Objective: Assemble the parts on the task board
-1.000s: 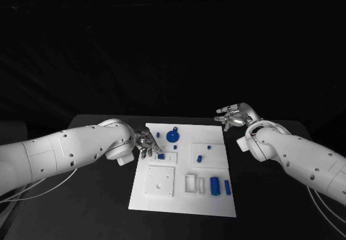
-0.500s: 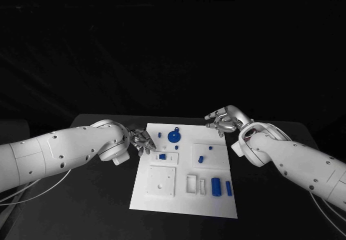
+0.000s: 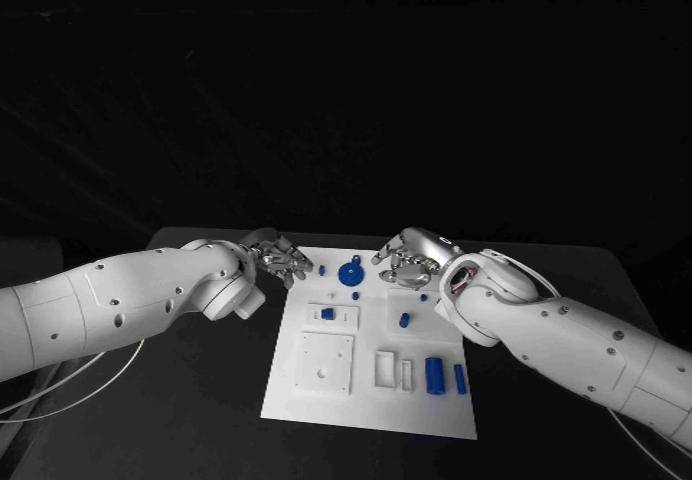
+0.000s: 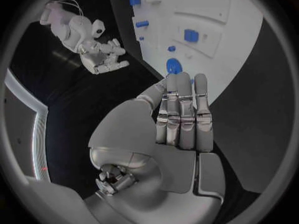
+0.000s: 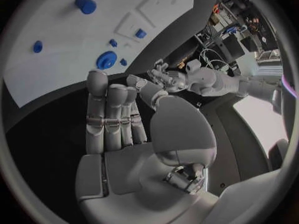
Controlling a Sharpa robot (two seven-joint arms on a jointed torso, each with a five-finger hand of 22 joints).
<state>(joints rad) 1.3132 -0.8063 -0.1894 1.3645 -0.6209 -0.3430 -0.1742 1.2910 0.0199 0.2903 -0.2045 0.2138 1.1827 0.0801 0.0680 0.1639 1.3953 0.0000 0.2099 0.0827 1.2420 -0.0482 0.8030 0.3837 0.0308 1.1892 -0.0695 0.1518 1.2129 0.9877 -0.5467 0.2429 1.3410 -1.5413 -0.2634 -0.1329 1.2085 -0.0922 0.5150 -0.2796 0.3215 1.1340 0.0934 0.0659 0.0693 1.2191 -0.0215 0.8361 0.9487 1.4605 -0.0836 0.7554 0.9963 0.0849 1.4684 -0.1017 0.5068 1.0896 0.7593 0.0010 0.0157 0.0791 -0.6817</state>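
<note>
The left hand (image 3: 274, 262) hovers at the far left corner of the task board (image 3: 372, 400), its fingers straight, side by side and holding nothing; the left wrist view shows them stretched flat above the black table (image 3: 188, 400) beside the board's edge. The right hand (image 3: 411, 255) hangs over the far end of the board, just beside the round blue part (image 3: 351, 273), its fingers also extended and empty, touching nothing that can be made out.

A second ago the right hand was off the board's far right corner; it has since swung inward over the board toward the round part. The left hand has drawn back from the board's left edge, up toward the far corner.

The white board lies lengthwise in the middle of the table. On it sit the round blue part near the far end, a small blue block (image 3: 329, 314) in a square recess, a small blue peg (image 3: 404, 320) to its right, and two blue cylinders (image 3: 434, 375) near the front right. Behind the table the room is dark.
</note>
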